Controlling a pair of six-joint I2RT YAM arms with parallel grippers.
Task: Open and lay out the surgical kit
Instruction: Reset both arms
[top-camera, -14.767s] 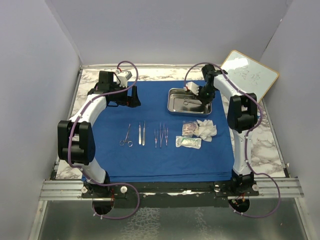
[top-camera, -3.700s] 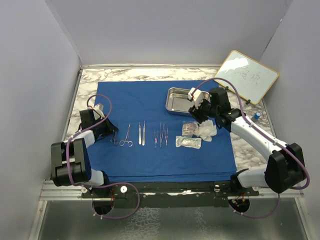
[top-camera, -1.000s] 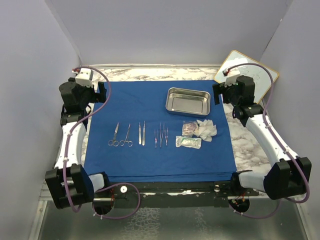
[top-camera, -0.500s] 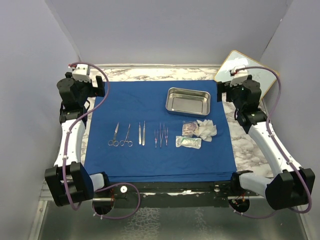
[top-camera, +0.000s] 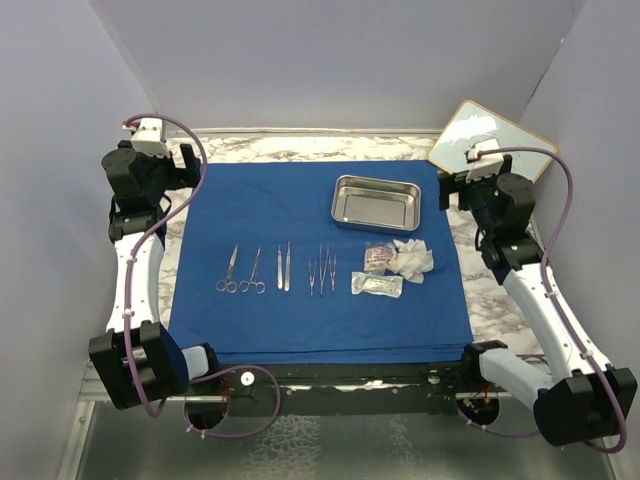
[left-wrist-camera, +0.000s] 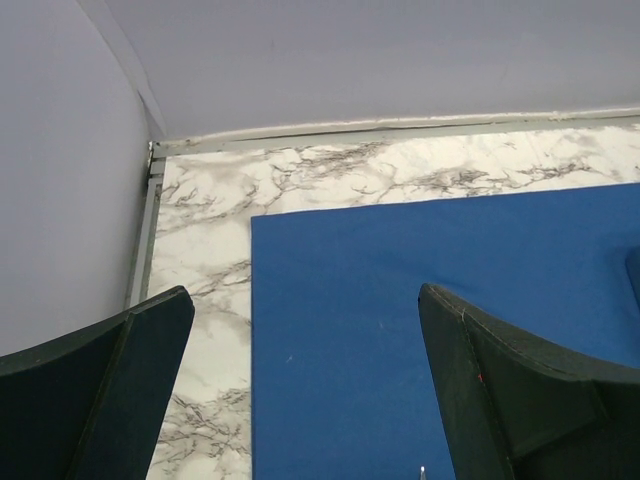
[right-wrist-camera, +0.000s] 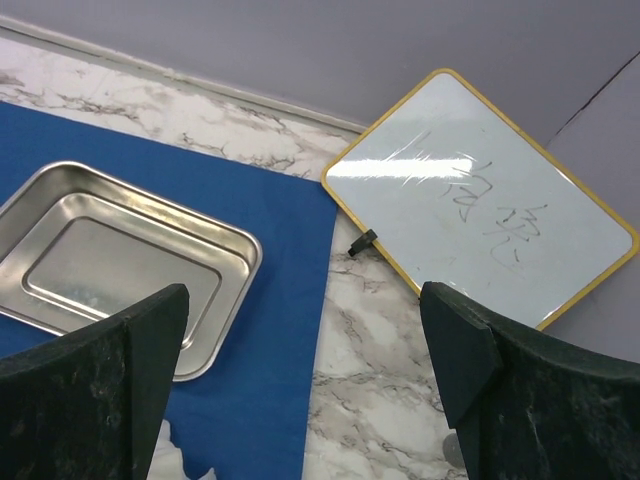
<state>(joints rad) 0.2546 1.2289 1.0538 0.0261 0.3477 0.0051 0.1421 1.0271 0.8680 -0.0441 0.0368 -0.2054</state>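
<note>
The surgical kit's blue cloth (top-camera: 320, 310) lies spread flat on the marble table. On it stand an empty steel tray (top-camera: 377, 203), a row of scissors (top-camera: 228, 272), forceps (top-camera: 284, 266) and tweezers (top-camera: 321, 270), white gauze (top-camera: 411, 258) and clear packets (top-camera: 377, 284). My left gripper (top-camera: 190, 168) hovers open over the cloth's far-left corner (left-wrist-camera: 400, 260), and in the left wrist view the gripper (left-wrist-camera: 305, 293) holds nothing. My right gripper (top-camera: 447, 188) is open beside the tray (right-wrist-camera: 120, 265), and in its own view the gripper (right-wrist-camera: 303, 290) frames the cloth's right edge.
A wood-framed whiteboard (top-camera: 492, 140) leans in the far-right corner, with a small black clip (right-wrist-camera: 362, 243) at its lower edge. Bare marble (left-wrist-camera: 200, 260) borders the cloth on the left, back and right. Grey walls close in the table on three sides.
Over the last second both arms have swung outward, the left toward the left wall, the right toward the right side. A second pair of scissors joined the row since the oldest frame.
</note>
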